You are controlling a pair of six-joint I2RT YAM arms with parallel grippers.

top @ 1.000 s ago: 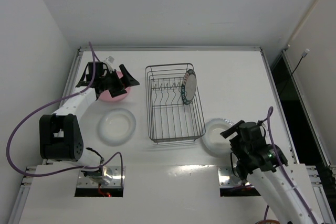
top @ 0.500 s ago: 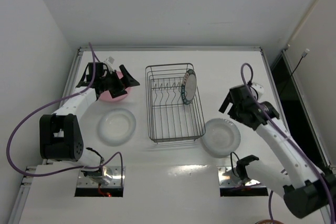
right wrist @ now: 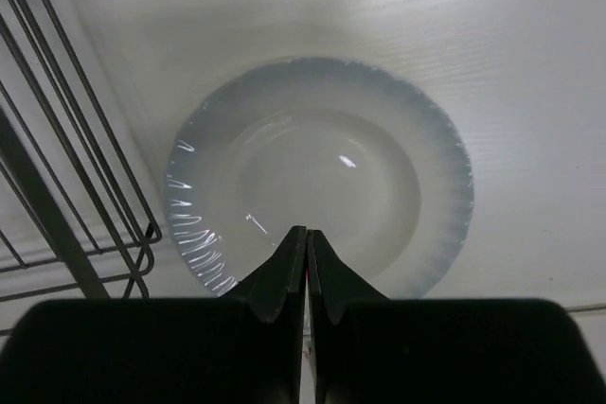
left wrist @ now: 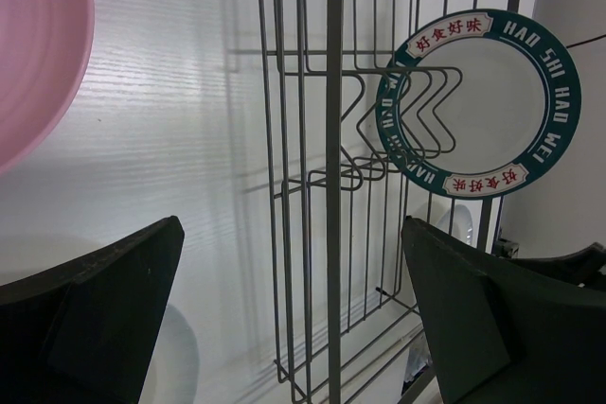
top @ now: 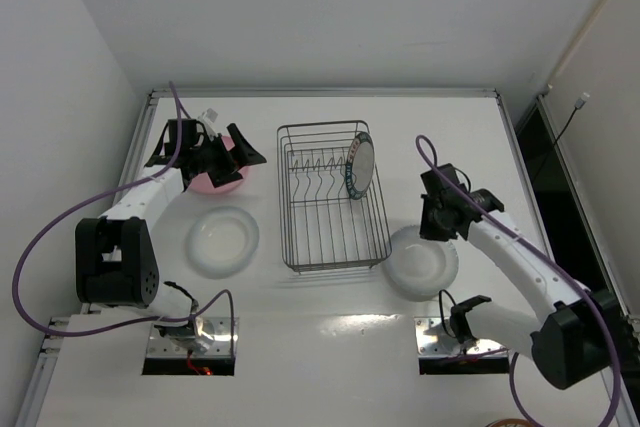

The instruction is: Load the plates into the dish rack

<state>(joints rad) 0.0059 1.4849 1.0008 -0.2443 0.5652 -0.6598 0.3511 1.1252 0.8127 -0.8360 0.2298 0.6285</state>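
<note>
Top external — white table (top: 440, 137), white walls (top: 300, 7)

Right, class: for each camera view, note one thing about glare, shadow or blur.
Top external: glare patches along the near edge of the table. Left wrist: the dish rack casts soft shadows; the left gripper is dark. Right wrist: a small highlight glints in the white plate; the right gripper is silhouetted.

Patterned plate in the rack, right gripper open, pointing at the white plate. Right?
No: the right gripper is shut, fingers together, per the right wrist view. It points at the white plate; the patterned plate stands in the dish rack.
</note>
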